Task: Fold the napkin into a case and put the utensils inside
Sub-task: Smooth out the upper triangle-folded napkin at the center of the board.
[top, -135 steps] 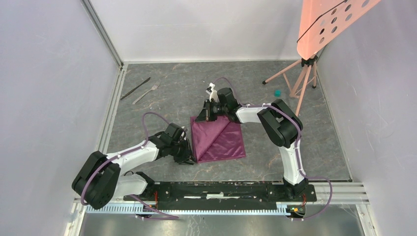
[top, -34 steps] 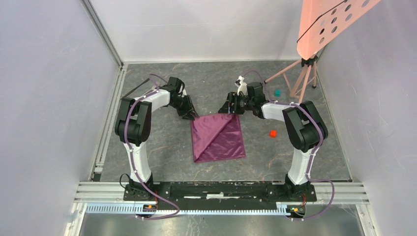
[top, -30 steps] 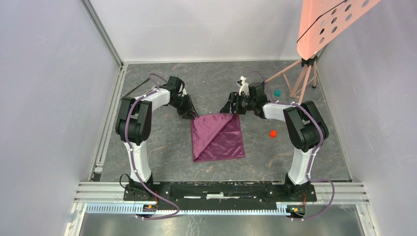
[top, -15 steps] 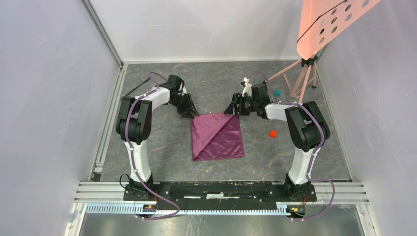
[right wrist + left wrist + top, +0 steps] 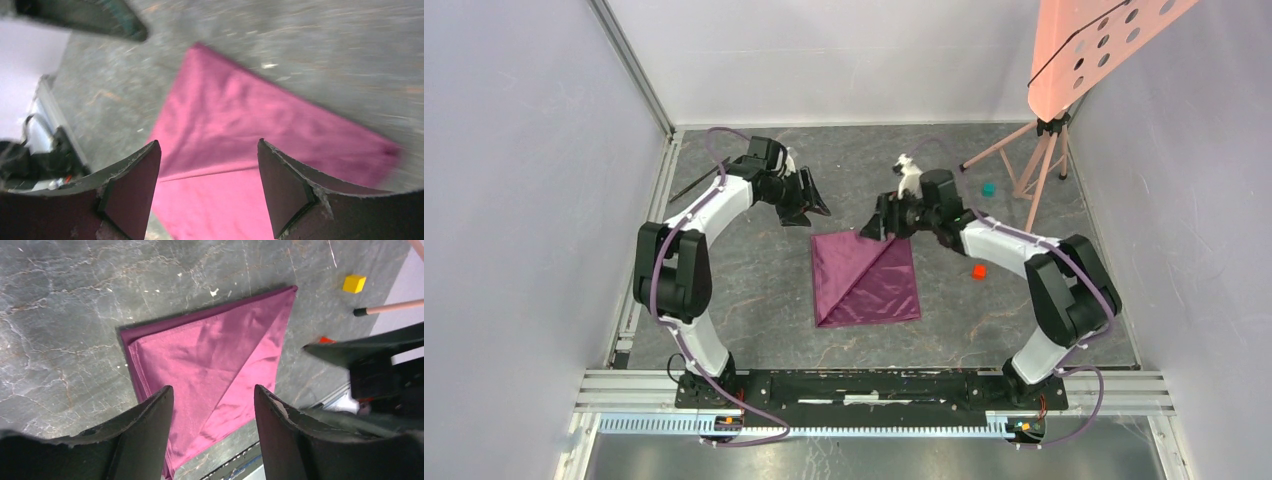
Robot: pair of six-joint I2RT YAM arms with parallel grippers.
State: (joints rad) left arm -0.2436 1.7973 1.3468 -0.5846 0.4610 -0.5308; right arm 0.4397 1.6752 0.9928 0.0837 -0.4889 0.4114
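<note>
Top view: since the earlier frame, both arms have risen from the far corners of the folded napkin (image 5: 869, 280), which lies mid-surface (image 5: 754, 285). The left gripper (image 5: 808, 203) is at its 11 o'clock and the right gripper (image 5: 873, 222) at its 12 o'clock.
Left wrist: jaws wide apart, empty, above the napkin.
Right wrist: jaws wide apart, empty; the napkin is blurred beneath.

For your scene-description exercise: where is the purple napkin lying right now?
In the top view the napkin lies folded mid-table, with the left claw and right claw by its far edge and a small red cube to its right.
</note>
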